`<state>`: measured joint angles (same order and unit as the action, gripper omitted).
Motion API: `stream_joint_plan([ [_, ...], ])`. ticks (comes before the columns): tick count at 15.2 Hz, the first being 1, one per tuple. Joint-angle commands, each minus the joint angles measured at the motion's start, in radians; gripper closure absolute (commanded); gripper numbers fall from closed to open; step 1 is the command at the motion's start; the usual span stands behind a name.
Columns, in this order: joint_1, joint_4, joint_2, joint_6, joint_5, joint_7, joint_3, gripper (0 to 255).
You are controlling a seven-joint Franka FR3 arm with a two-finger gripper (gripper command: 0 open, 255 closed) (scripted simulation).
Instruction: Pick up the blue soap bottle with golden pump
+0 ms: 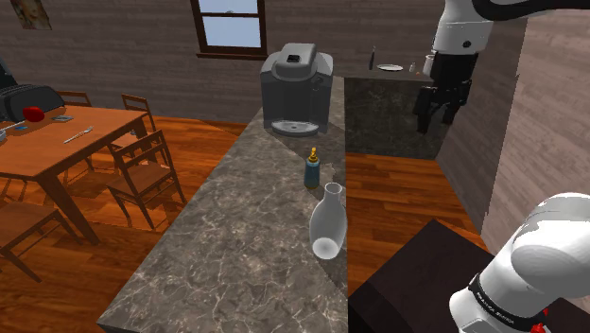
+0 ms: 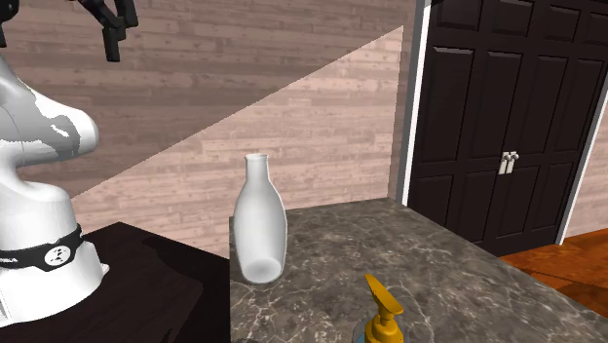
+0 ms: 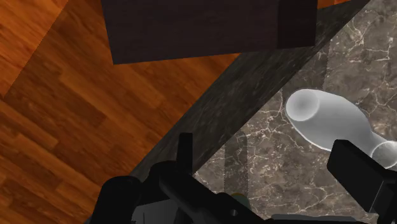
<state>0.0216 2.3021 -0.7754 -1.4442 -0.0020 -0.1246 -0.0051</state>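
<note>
A small blue soap bottle (image 1: 311, 168) with a golden pump (image 2: 382, 310) stands upright on the marbled stone counter (image 1: 236, 255), between the coffee machine and a white vase. My black gripper (image 1: 435, 120) hangs high in the air, well above the counter and off to the shoulder view's right of the bottle, over the wooden floor. Its fingers stand apart with nothing between them. In the second exterior view the gripper (image 2: 112, 37) is at the top left, far above the pump. In the wrist view the gripper (image 3: 264, 151) looks down on the counter's edge.
A white vase (image 1: 327, 222) (image 2: 259, 222) (image 3: 324, 121) stands near the counter's edge, close to the soap bottle. A grey coffee machine (image 1: 296, 87) sits at the counter's far end. A dining table (image 1: 57, 142) with chairs is at the shoulder view's left. Dark doors (image 2: 507, 127) stand behind the counter.
</note>
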Motion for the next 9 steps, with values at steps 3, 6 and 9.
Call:
stream_joint_plan([
  [3,-0.007,-0.01,0.069,-0.051,-0.008,0.022,-0.004,0],
  [6,-0.016,-0.035,0.178,-0.123,-0.018,0.054,-0.008,0],
  [9,-0.025,-0.071,0.29,-0.186,-0.027,0.085,-0.011,0],
])
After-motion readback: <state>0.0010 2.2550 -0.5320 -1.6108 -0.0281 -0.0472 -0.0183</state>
